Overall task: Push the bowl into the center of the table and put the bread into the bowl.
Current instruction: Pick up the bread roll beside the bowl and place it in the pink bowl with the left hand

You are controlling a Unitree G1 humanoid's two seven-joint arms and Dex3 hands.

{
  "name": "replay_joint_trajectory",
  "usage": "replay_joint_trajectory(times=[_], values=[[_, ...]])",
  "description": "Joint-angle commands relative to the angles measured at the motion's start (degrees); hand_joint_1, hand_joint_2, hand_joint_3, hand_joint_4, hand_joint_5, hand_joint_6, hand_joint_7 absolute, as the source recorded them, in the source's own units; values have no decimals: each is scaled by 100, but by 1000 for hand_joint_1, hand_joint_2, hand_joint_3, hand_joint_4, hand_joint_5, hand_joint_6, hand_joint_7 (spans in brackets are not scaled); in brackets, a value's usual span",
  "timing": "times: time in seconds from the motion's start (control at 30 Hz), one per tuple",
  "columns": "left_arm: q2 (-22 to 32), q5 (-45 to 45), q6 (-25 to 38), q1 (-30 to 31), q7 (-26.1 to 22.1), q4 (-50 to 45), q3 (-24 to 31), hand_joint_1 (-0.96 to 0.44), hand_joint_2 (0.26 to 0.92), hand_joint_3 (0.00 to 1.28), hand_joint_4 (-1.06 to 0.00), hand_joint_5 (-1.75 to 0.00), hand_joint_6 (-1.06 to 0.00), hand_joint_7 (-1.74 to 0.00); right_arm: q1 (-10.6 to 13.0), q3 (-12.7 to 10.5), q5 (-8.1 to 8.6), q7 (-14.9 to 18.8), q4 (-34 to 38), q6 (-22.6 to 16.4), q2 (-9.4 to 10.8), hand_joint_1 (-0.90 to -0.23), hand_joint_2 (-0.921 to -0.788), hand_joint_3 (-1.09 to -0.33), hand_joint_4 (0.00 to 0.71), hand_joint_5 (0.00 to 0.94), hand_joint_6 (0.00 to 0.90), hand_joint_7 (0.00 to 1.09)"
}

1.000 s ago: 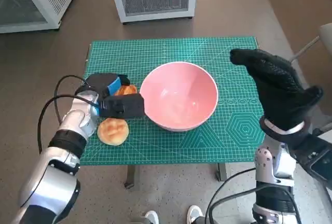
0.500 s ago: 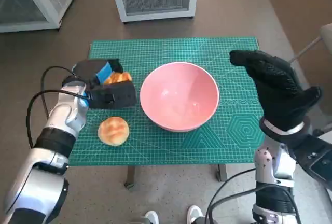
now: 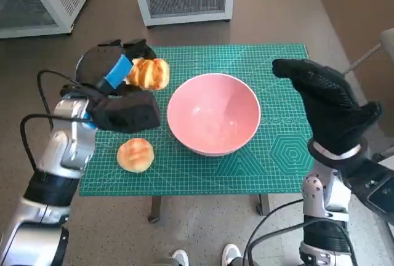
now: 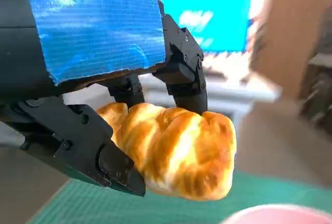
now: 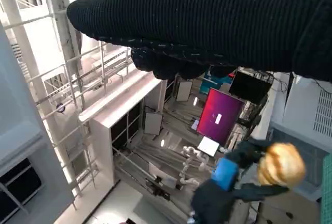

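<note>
above the table's far left corner, the left hand (image 3: 117,75) pinches a glazed bread roll (image 3: 148,73) clear of the green mat (image 3: 277,161), high enough, i'd say, to clear the pink bowl (image 3: 213,113) mid-table. a second round bun (image 3: 135,154) waits beside the bowl. right hand (image 3: 329,109) hangs aside, fingers together, holding nothing.

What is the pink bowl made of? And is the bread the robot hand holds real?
The pink bowl looks like smooth plastic or glazed ceramic: it has an even colour and a soft sheen, but the pictures can't settle which. The bread in the left robot hand has a glossy golden-brown braided crust, like baked bread; it could be a toy copy, I can't tell.
</note>
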Motion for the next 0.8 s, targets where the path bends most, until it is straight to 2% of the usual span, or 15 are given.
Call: replay_joint_trajectory(times=[0.03,0.2,0.37,0.53,0.8], values=[[-263,195,-12,304,-52,-1305,-65,2,909,27,-782,-1037,-673,-1150,50,52,96,142,154,48,32,-514,-921,-466,346,1,122,529],[-415,307,-457,481,-28,-1358,-401,2,903,16,-819,-1002,-687,-1125,79,50,116,158,119,69,30,-513,-921,-466,346,2,124,528],[-625,272,-820,441,-132,-1088,-606,1,915,19,-793,-1032,-657,-1155,97,44,137,179,105,80,20,-514,-921,-466,347,2,127,527],[-865,370,-1189,285,-2,-524,-816,1,918,26,-774,-1084,-642,-1141,117,39,166,193,78,100,7,-516,-921,-468,348,2,128,527],[-1208,512,-1280,39,26,309,-974,1,910,34,-758,-1169,-683,-1039,167,25,152,188,31,71,-21,-516,-921,-471,350,3,128,527]])
